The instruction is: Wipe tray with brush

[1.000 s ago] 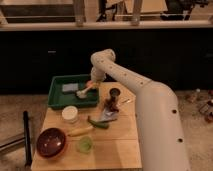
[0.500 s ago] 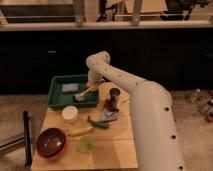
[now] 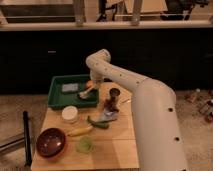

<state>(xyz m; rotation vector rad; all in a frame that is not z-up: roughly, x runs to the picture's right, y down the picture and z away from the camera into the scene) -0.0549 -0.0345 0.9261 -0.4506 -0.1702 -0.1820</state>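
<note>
The dark-green tray (image 3: 59, 96) sits at the back left of the wooden table. The brush (image 3: 86, 91), with a tan-orange handle and a pale head, lies slanted over the tray's right part, its head low on the tray floor. My gripper (image 3: 92, 84) is at the upper end of the brush handle, above the tray's right side, at the end of the white arm (image 3: 120, 75) that reaches in from the right. The arm's wrist hides the gripper.
A flat grey block (image 3: 69, 88) lies inside the tray. On the table (image 3: 115, 150) are a white cup (image 3: 69, 114), a dark-red bowl (image 3: 50, 142), a yellow banana-like piece (image 3: 80, 131), a green piece (image 3: 98, 123), a light-green cup (image 3: 84, 145) and a dark can (image 3: 114, 99).
The arm's wrist and the brush have stayed almost in place over the tray across the frames. Nothing else on the table has moved.
</note>
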